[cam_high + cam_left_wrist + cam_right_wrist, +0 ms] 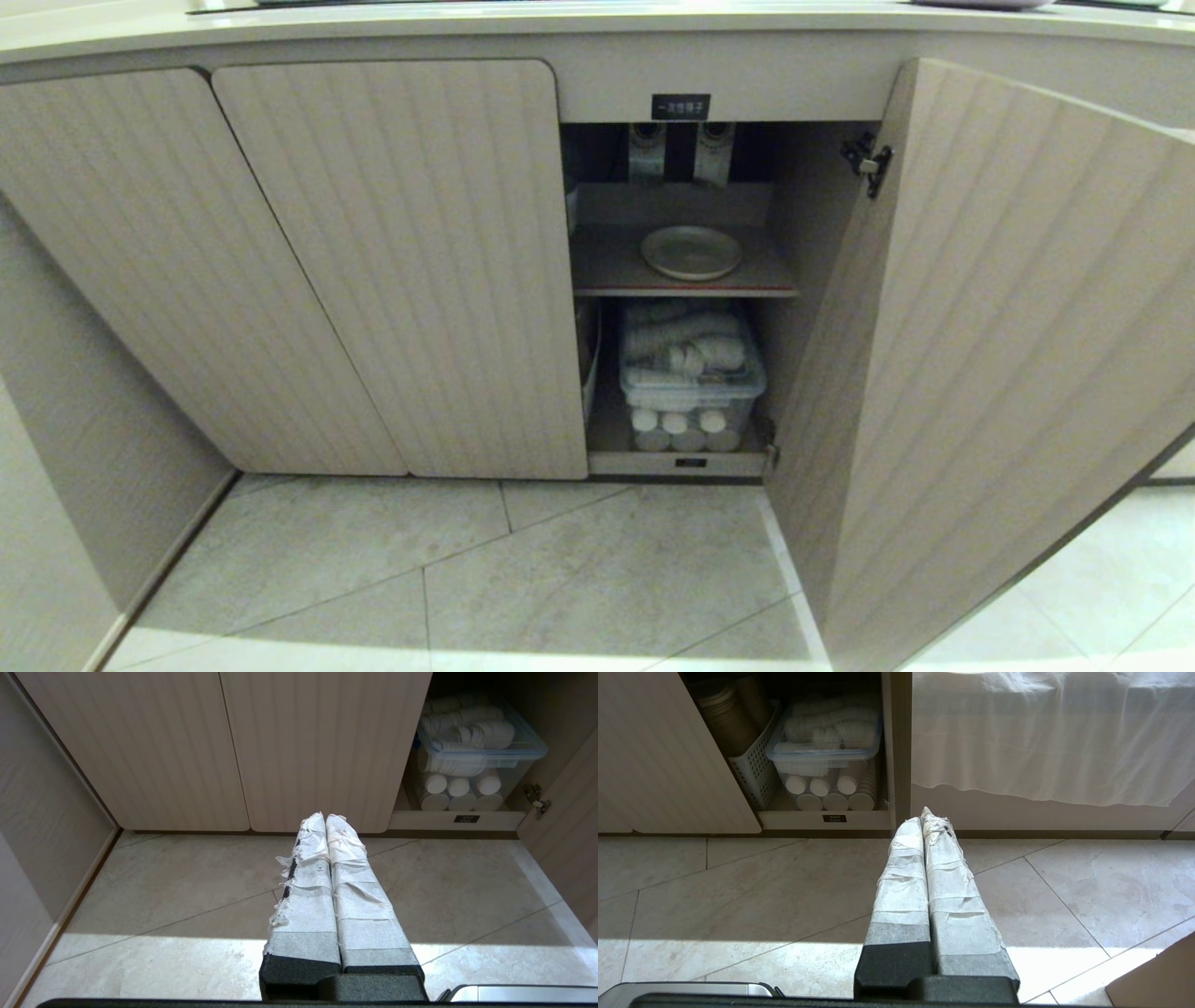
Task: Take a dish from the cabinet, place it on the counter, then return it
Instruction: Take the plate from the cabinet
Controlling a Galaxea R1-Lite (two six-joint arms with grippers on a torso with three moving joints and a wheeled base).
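Observation:
The dish (692, 252), a round cream-white plate, lies on the red-edged upper shelf (681, 291) of the cabinet (401, 261), whose right door (990, 355) hangs wide open. Only a strip of the counter (560, 21) shows along the top of the head view. Neither arm appears in the head view. My left gripper (325, 817) hangs low over the floor tiles in front of the shut doors, its tape-wrapped fingers pressed together and empty. My right gripper (921, 815) is also shut and empty, pointing at the cabinet's right post (896, 751).
A clear lidded bin of white paper cups (691, 369) sits on the lower shelf, with a white slotted basket (754, 772) of brown containers to its left. A white cloth (1045, 737) hangs to the right of the cabinet. A small black label (681, 106) sits above the opening.

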